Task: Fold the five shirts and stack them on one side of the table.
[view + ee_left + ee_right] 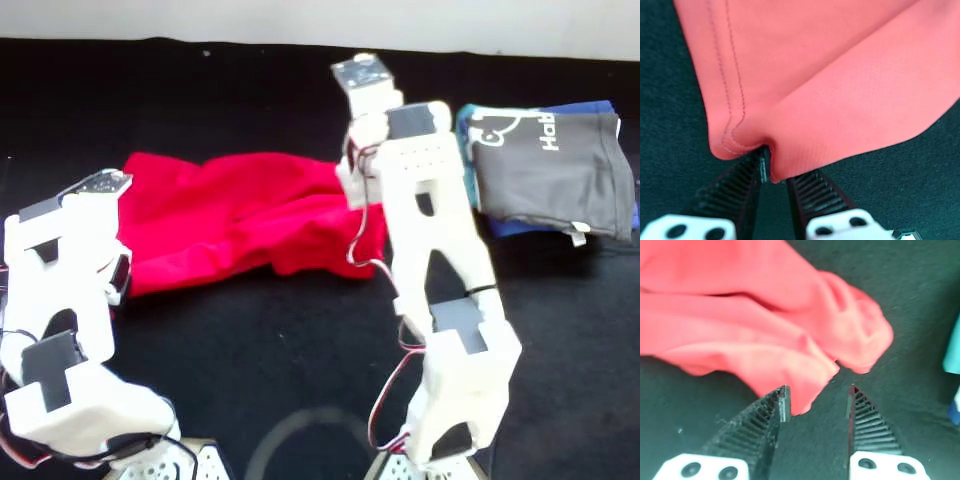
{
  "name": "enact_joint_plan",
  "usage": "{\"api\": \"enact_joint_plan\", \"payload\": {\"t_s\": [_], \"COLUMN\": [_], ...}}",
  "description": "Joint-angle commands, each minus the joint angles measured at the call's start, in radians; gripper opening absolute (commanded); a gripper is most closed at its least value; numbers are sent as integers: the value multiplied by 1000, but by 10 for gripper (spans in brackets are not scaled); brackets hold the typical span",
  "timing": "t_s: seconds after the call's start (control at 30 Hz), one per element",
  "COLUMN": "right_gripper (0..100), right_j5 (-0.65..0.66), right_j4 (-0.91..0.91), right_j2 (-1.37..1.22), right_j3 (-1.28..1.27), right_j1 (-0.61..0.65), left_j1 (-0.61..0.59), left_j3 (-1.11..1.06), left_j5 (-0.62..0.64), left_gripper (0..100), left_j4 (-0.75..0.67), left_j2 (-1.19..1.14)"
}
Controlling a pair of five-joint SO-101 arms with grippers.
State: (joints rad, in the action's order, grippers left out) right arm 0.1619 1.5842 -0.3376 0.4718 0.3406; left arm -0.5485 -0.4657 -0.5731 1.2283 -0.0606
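A red shirt [235, 220] lies crumpled across the middle of the black table [260, 360]. My left gripper [120, 278] sits at the shirt's near left edge. In the left wrist view this gripper [776, 172] is shut on a fold of the red shirt [830, 85] beside a stitched hem. My right gripper [352, 195] hangs over the shirt's right end. It is open [818, 397], and the bunched red cloth [765, 325] lies just beyond its fingertips, apart from them. A stack of folded shirts [550, 170], with a grey one on top, rests at the back right.
Blue and teal cloth edges peek out under the grey shirt, and a teal edge [952, 350] lies close to my right gripper. The near middle of the black table is bare. A white wall [300, 20] borders the far side.
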Motion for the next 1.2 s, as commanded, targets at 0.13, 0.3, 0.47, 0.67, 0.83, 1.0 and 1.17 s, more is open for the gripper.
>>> {"api": "enact_joint_plan", "payload": {"t_s": [0.13, 0.3, 0.47, 0.67, 0.83, 1.0, 1.17], "right_gripper": [183, 183, 183, 183, 183, 183, 187], "right_j5": [-12, -38, -48, -15, -12, -14, -18], "right_j4": [84, 111, 145, 28, -305, -536, -627], "right_j2": [76, 77, 94, 209, 341, 378, 375], "right_j3": [44, 44, 31, -292, -728, -906, -921], "right_j1": [79, 113, 159, 211, 209, 147, 76], "left_j1": [8, 8, 8, 8, 8, 8, 8], "left_j3": [10, 10, 10, 10, 10, 10, 10], "left_j5": [3, 3, 3, 3, 3, 3, 3], "left_gripper": [8, 8, 8, 8, 8, 8, 8], "left_j4": [-9, -3, -3, -3, -3, -3, -3], "left_j2": [50, 51, 51, 51, 51, 51, 51]}}
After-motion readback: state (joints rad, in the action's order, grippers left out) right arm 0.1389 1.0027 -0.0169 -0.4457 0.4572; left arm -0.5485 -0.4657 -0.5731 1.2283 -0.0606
